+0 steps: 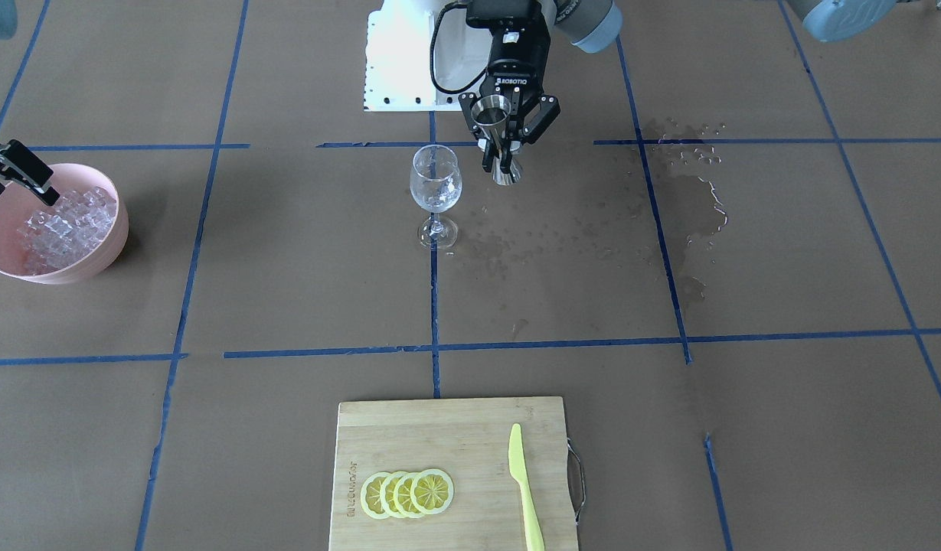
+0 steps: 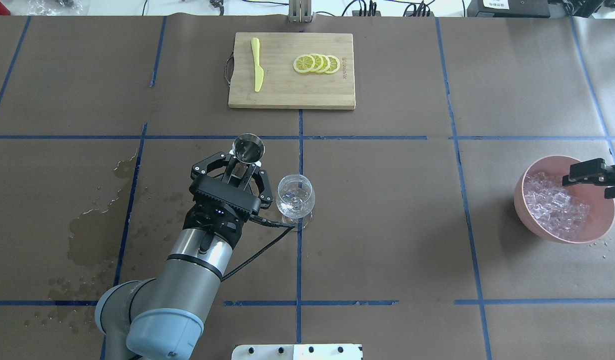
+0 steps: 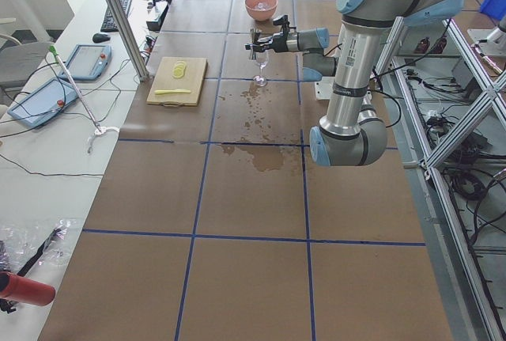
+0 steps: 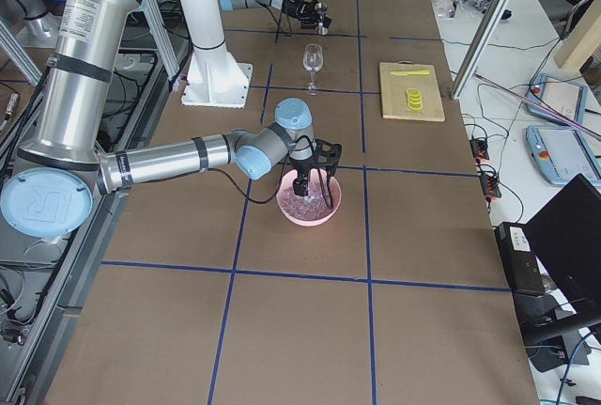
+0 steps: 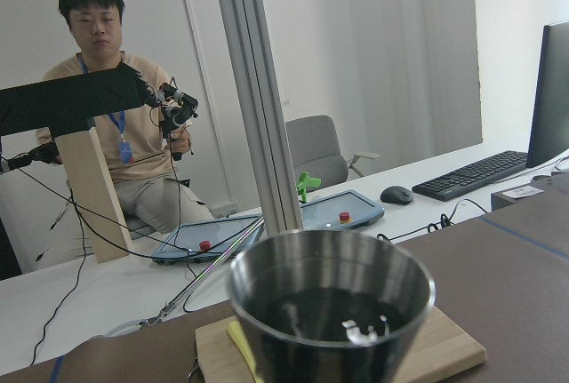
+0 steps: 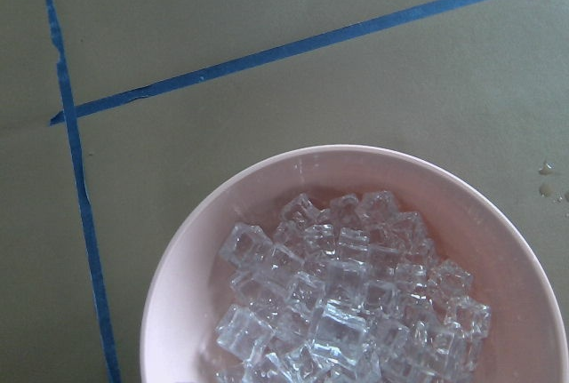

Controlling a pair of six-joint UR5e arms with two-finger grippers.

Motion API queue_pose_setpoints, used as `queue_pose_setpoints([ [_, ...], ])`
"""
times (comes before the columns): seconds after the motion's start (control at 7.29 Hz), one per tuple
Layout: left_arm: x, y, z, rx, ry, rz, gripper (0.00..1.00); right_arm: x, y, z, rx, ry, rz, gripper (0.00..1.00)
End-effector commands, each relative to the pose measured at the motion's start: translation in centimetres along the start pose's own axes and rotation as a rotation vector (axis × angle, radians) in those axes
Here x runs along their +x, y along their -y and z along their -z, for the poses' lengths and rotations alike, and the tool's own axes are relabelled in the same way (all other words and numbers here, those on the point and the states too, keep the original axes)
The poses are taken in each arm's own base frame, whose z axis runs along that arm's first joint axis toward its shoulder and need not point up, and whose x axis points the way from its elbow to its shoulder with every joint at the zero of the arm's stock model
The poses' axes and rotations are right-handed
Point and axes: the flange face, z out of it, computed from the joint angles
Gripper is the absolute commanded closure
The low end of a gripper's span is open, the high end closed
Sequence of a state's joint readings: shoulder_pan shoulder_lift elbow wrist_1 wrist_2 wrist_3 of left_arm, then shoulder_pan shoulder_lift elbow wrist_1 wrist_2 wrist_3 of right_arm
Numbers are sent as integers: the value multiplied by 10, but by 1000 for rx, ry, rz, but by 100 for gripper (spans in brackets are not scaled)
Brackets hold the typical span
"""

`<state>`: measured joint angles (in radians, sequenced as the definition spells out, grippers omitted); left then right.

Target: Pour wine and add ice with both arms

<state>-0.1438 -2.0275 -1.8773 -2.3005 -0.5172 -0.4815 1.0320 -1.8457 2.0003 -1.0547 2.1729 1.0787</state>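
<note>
glassy ice cubes [image 6: 342,312] heaped in smooth pink bowl [image 6: 182,299]

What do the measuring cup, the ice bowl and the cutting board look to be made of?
Measuring cup: polished metal, probably stainless steel; its grey wall mirrors bright highlights. Bowl: smooth pink plastic or ceramic, I cannot tell which; even colour, soft sheen. Cutting board: pale wood, perhaps bamboo; lengthwise grain strips show.

Table [image 2: 387,225]: covered in a smooth brown mat, divided into squares by blue tape lines [image 2: 298,270]. White side desk [image 3: 47,143]: keyboard [image 5: 480,174], mouse [image 5: 396,195] and black monitor [image 5: 551,90] are laid out on it. Aluminium post [image 5: 258,99] is set upright. Grey office chair [image 5: 316,147] is placed before a pale wall [image 5: 382,36].
</note>
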Motion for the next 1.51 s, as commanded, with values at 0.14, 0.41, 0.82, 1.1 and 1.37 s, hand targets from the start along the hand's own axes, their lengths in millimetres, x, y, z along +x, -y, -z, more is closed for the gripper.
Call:
queue_pose_setpoints([
  [0.14, 9, -5, 1, -11, -6, -196, 100, 2, -2, 0, -2, 2, 0, 0],
  [0.41, 14, -20, -3, -25, 1, -229, 100, 2, -2, 0, -5, 3, 2, 0],
  [0.82, 16, -22, -3, -26, 11, -501, 100, 1, -3, -1, -9, 5, 3, 0],
  [1.1, 13, -17, -4, -13, 62, -626, 100, 1, -2, 0, -9, 5, 2, 0],
  [1.37, 13, -15, -5, -13, 79, -718, 100, 1, -3, -1, -10, 5, 3, 0],
])
